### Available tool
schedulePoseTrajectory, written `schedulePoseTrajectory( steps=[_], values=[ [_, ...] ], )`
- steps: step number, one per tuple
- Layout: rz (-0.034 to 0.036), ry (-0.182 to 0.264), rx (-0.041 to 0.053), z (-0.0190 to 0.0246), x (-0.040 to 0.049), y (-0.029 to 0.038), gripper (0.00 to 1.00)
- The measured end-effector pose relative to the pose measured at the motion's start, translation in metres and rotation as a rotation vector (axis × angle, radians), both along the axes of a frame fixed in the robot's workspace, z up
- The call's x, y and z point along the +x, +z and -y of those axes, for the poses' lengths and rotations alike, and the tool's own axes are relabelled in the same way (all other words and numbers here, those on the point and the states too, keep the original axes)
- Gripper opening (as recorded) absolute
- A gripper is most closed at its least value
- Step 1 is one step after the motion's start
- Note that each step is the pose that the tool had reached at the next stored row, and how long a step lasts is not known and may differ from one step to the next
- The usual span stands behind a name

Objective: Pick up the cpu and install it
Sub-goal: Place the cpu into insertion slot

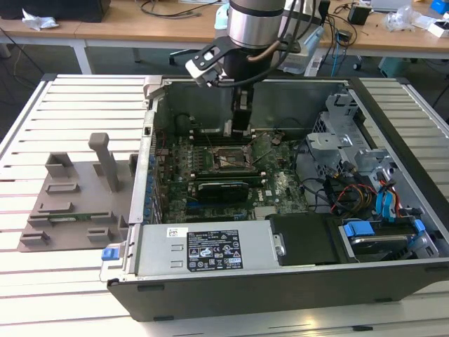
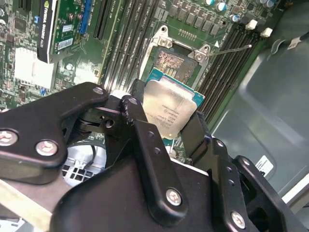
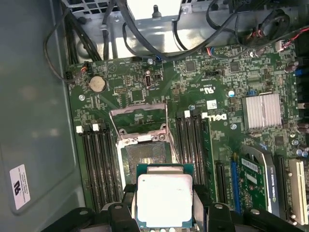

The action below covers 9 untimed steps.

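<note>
Two fingers (image 2: 142,130) of the gripper (image 2: 169,116) clamp the cpu (image 2: 171,99), apparently just above the open socket (image 2: 171,60), arm (image 1: 256,24) pointing down.

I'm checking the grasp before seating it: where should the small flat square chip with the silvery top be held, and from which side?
Grip the flat square silver-topped chip by two opposite edges, coming from its top-plate side; it is thin, so only the edges offer hold. The black gripper pinches it so.

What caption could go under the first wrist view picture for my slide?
Gripper holding the cpu close to the open socket inside the computer case.
</note>
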<state>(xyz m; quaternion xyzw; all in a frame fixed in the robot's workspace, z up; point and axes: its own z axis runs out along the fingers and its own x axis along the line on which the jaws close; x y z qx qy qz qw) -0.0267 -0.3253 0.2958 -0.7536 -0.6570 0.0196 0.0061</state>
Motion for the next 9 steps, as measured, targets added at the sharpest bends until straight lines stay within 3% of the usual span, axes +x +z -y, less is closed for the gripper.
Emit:
schedulePoseTrajectory(
  steps=[9],
  values=[
    [-0.0001, -0.084, -0.0001, 0.0000, 0.0000, 0.0000, 0.55]
  ],
)
